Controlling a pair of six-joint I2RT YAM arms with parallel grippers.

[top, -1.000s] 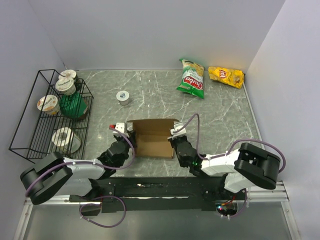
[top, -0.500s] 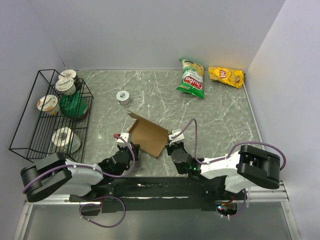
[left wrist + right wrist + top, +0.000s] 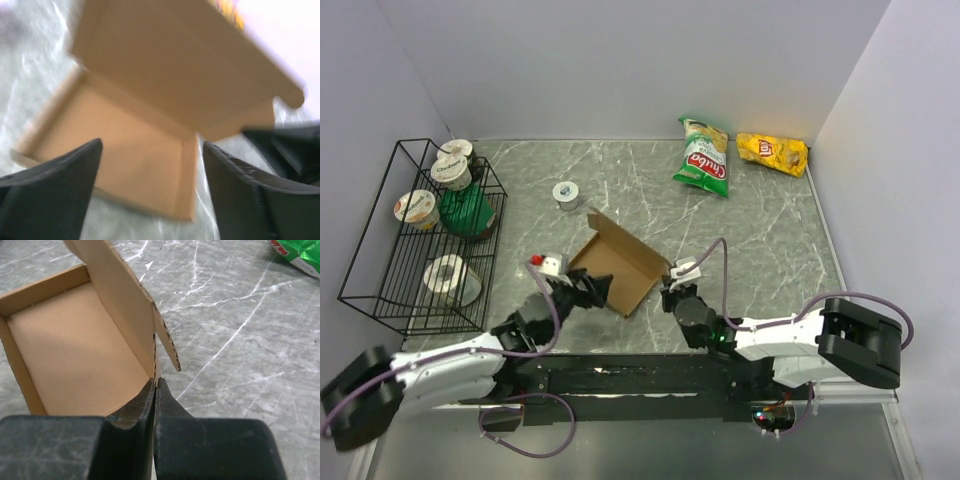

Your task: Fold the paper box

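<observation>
The paper box (image 3: 620,262) is a brown cardboard tray lying skewed on the marble table, one long flap raised. In the left wrist view the paper box (image 3: 135,165) lies just ahead of my left gripper (image 3: 150,147), which is open, its fingers (image 3: 55,190) wide apart and off the cardboard. From above, the left gripper (image 3: 592,288) sits at the box's near left corner. My right gripper (image 3: 155,382) is shut on the right end of the box's raised flap. Seen from above, the right gripper (image 3: 663,288) is at the box's far right corner.
A black wire rack (image 3: 380,250) holding several cups stands at the left. A small silver can (image 3: 566,194) sits behind the box. A green snack bag (image 3: 703,158) and a yellow one (image 3: 772,153) lie at the back right. Walls close in on three sides.
My left gripper has opened and let go of the box, and that arm has drawn back to the left. The box has swung round from square to skewed, the right gripper still pinching it.
</observation>
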